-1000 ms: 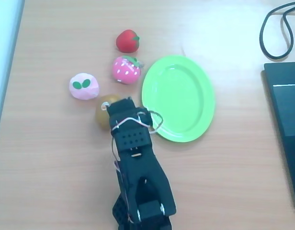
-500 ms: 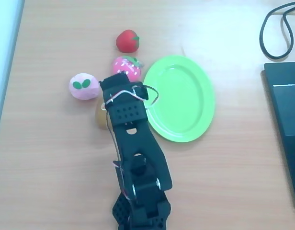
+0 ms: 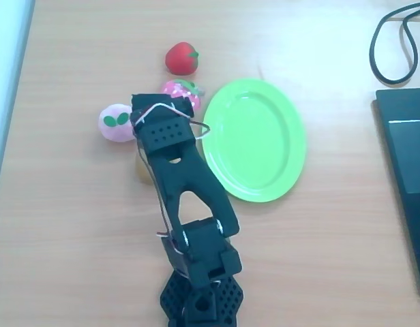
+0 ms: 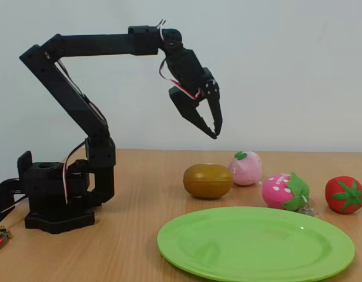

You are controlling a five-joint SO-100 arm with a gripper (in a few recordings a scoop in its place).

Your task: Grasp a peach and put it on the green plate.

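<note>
The gripper [image 4: 211,126] hangs high in the air with nothing in it, its two dark fingers angled down and toward the right of the fixed view; their tips sit very close together, with only a thin gap between them. The black arm [image 4: 81,111] rises from its base, leans back, then runs a long horizontal link forward before the wrist bends steeply downward.

Taking the brown kiwi [image 4: 207,180] as landmark: in the fixed view the gripper is well above it, over its right end. In the overhead view the arm's wrist housing [image 3: 166,126] covers most of the kiwi, of which only a sliver shows at the housing's left edge.

The peach [image 3: 116,122] lies on the wooden table [image 3: 73,225] just up and left of the kiwi in the overhead view, its green leaf marks facing up, partly overlapped by the wrist housing. In the fixed view it sits just behind and right of the kiwi.

The pink strawberry [image 4: 284,191] lies right of the kiwi in the fixed view, and the red strawberry [image 4: 344,195] farther right.

The green plate [image 4: 257,244] lies in front of the kiwi, toward the camera, bare of fruit.
</note>
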